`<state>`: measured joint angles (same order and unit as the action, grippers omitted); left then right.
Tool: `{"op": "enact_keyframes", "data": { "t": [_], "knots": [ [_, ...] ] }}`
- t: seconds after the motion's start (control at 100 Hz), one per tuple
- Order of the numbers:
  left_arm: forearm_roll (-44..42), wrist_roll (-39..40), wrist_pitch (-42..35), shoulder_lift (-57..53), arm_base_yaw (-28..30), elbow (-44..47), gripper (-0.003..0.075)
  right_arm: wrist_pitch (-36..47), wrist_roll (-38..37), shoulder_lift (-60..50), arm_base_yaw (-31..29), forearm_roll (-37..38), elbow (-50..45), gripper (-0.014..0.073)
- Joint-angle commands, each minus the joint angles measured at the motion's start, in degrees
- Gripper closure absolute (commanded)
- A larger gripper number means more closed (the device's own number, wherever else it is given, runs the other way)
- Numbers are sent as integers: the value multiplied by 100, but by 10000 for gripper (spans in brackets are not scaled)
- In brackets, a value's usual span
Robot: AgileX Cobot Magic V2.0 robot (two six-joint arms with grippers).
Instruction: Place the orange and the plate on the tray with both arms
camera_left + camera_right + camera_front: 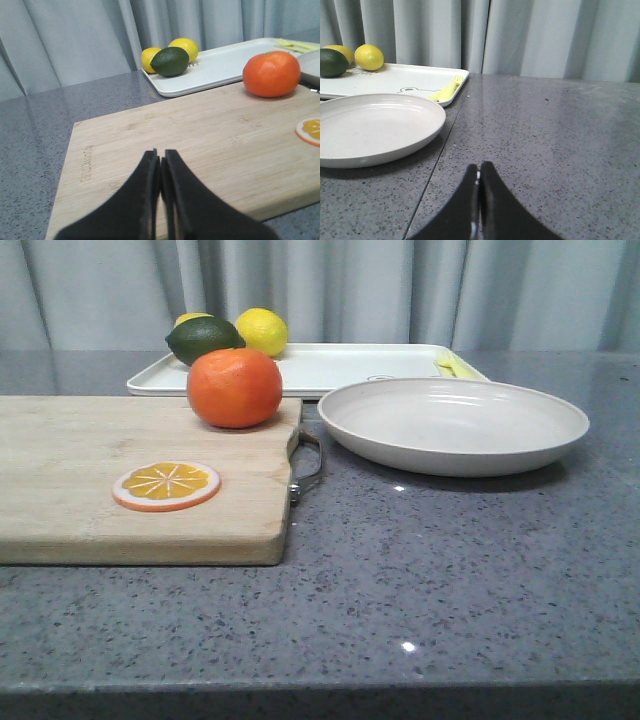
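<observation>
The orange [235, 387] sits on the far right corner of a wooden cutting board [80, 480]; it also shows in the left wrist view [271, 73]. The off-white plate [453, 423] rests on the counter right of the board, also in the right wrist view [370, 127]. The white tray [330, 367] lies behind both, also seen in the wrist views [220, 65] [395, 80]. My left gripper [161, 154] is shut and empty over the board's near part. My right gripper [479, 167] is shut and empty over bare counter, right of the plate. Neither gripper shows in the front view.
On the tray's left end lie a dark green lime [203, 338] and two lemons [262, 331]; a small yellow fork [445, 91] lies at its right end. A flat orange slice [166, 485] lies on the board. A metal handle [307, 468] sticks out of the board toward the plate. Grey curtains hang behind.
</observation>
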<state>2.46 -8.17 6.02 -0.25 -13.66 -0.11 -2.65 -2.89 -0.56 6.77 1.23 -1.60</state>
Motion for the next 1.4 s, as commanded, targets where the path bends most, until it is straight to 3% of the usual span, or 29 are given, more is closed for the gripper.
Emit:
{"op": "enact_keyframes", "data": {
  "t": [0.0,0.34,0.7,0.89,1.26,1.39],
  "knots": [
    [464,61,-512,-197,12,-193,739,375,25,-112,-32,21,272,661],
    [774,61,636,416,12,-1563,739,-1764,25,400,-32,-433,1990,661],
    [1142,61,1857,1985,12,-3287,739,-3137,25,2019,-32,-634,3836,661],
    [1259,61,2038,2552,12,-3830,739,-3167,25,2525,-32,-754,4095,661],
    [1372,25,2009,2694,12,-3842,738,-3177,25,2592,-32,-955,4090,658],
    [1382,-356,2060,2694,1,-3842,697,-3290,52,2592,-32,-949,4090,549]
  ]
}}
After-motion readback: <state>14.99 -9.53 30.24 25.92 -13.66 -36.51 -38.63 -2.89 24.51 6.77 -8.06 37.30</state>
